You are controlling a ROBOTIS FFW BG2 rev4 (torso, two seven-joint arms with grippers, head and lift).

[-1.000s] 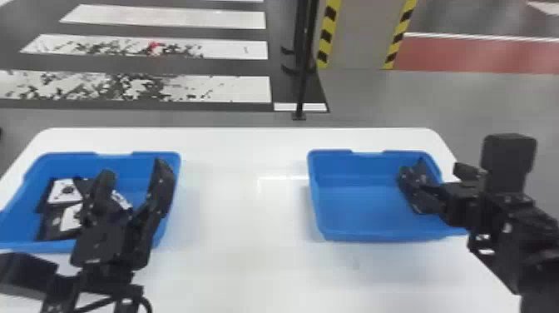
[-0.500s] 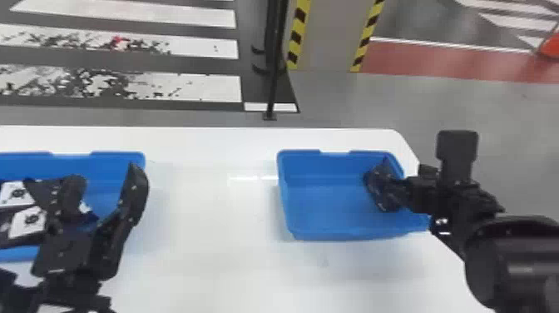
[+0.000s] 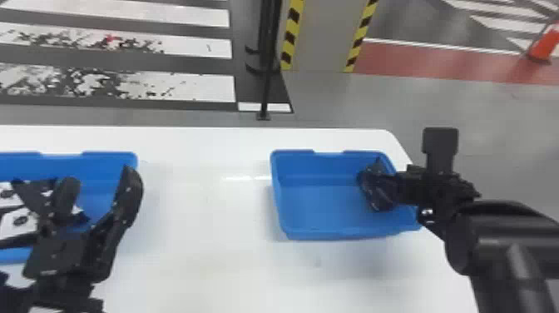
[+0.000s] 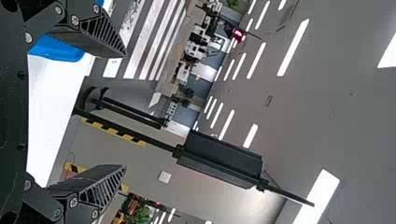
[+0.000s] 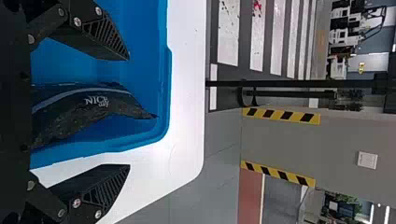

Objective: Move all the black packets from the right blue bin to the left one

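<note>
White table (image 3: 216,266): brightly lit; short, pale glare streak between the bins in the head view; almost blank white in the left wrist view.
Right blue bin (image 3: 349,234): soft, faint shadow on the table along its near side.
Black packet (image 5: 70,114): dark, with dull highlights on its surface.
Right arm (image 3: 511,233): deep black; muted sheen on its rounded casing.
Grey floor (image 3: 416,100): soft, diffuse light.
</note>
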